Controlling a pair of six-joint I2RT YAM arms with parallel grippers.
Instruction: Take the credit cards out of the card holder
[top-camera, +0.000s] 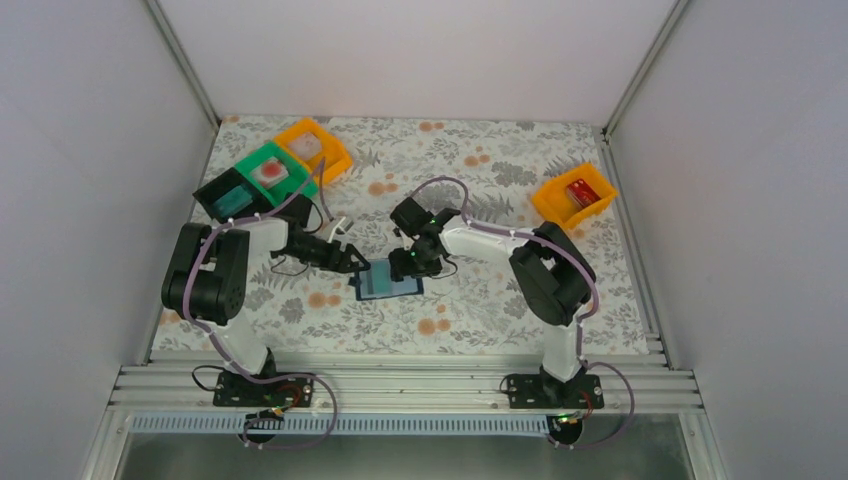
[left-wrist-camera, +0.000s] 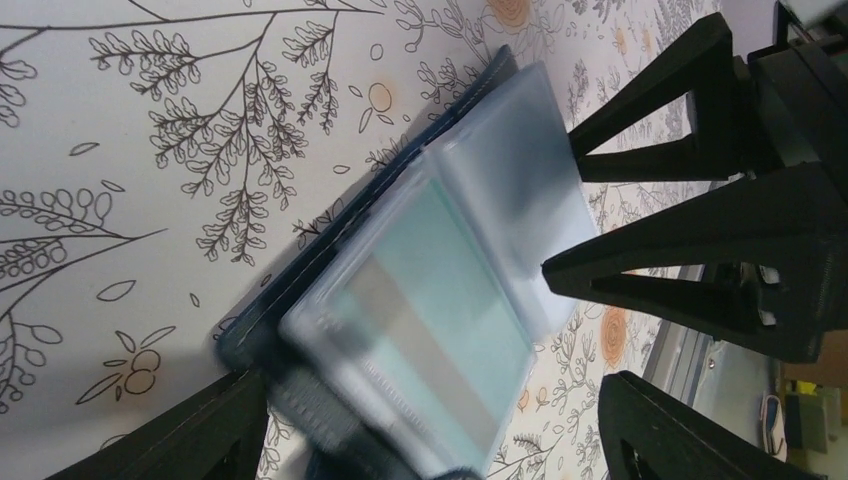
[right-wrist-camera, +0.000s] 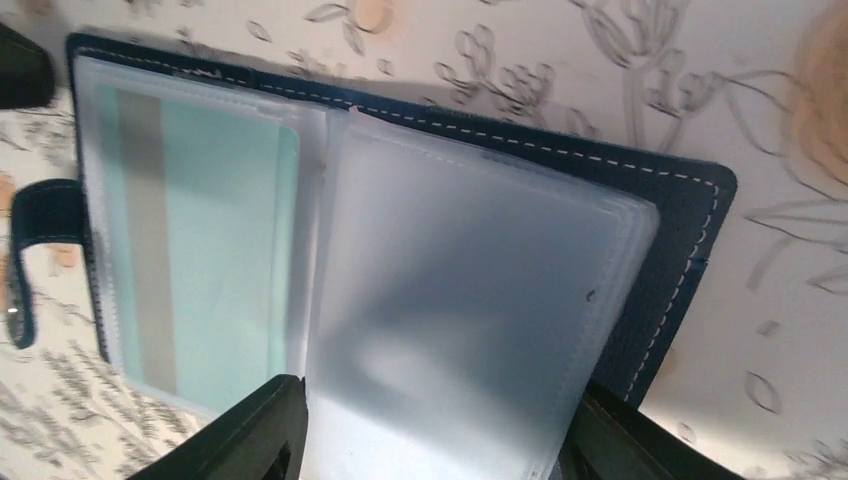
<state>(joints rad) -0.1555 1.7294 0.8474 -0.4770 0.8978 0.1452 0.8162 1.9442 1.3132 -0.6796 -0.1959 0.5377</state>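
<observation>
Directly under right pincer (top-camera: 408, 263), card holder (top-camera: 388, 283).

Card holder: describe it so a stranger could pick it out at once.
Start at the flowered table and look at its middle. The card holder lies open there, dark navy with white stitching, with clear sleeves and a pale green card inside. The bins farther back are boxes; this alone is flat like a booklet.
</observation>
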